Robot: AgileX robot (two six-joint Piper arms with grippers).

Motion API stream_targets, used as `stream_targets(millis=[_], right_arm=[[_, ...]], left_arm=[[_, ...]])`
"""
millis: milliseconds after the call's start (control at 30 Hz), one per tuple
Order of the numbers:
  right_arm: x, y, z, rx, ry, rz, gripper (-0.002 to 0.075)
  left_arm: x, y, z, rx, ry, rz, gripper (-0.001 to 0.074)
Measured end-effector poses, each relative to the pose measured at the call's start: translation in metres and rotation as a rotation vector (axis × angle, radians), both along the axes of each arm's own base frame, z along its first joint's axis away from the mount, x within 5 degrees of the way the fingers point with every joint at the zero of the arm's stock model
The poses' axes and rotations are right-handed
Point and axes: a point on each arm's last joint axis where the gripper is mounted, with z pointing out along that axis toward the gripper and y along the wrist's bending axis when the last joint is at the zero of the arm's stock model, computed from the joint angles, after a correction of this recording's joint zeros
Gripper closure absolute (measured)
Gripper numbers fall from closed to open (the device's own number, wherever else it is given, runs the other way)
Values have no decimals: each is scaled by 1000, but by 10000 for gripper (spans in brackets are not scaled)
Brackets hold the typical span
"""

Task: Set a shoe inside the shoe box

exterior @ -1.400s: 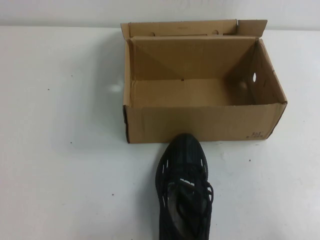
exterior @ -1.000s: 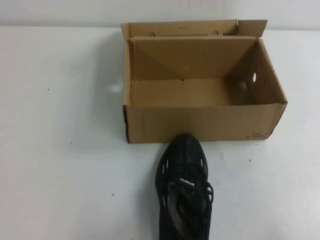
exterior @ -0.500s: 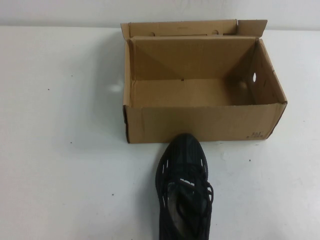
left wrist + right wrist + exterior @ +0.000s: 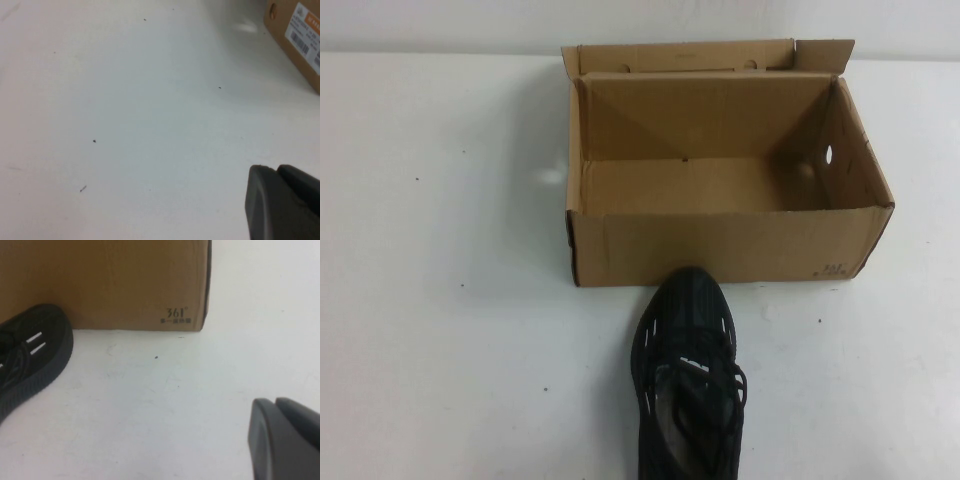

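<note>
The black lace-up shoe [image 4: 688,375] lies on the white table, its toe almost touching the near wall of the open brown shoe box [image 4: 720,245]. The box is empty, with a round hole in its right end wall. In the right wrist view the shoe's toe [image 4: 30,357] rests beside the box wall [image 4: 125,285]. My right gripper [image 4: 275,407] hovers over bare table to the shoe's right, shut on nothing. My left gripper [image 4: 275,171] is shut too, over bare table left of the box [image 4: 295,35]. Neither arm shows in the high view.
The white table [image 4: 440,300] spreads wide to the left and right of the box. The box's lid flap [image 4: 700,55] stands up at the back. A white label sits on the box's left end wall.
</note>
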Motion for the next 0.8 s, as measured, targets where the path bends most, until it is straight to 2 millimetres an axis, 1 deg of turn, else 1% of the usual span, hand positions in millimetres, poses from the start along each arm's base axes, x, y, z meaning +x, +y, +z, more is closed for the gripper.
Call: stream_targets(millis=[100, 200, 300, 400, 467, 567, 667, 800], right_arm=[[1, -1, 1, -36, -23, 1, 743], [2, -3, 8, -36, -102, -24, 743], [4, -6, 20, -19, -235, -70, 743], [4, -12, 38, 6, -422, -135, 743], [1, -16, 50, 25, -555, -181, 743], [-4, -21, 63, 47, -713, -236, 743], [-8, -24, 70, 63, -802, -269, 743], [-11, -26, 75, 71, -862, -290, 743]], left_arm=[[1, 0, 2, -3, -18, -1, 738], [3, -1, 10, -24, -115, -3, 738], [4, -2, 25, -54, -281, -8, 738], [3, -2, 45, -92, -491, -13, 738], [-1, -1, 58, -118, -645, -17, 738], [-8, -1, 74, -149, -830, -22, 738], [-13, 0, 82, -167, -935, -24, 738], [-15, 0, 85, -173, -971, -25, 738]])
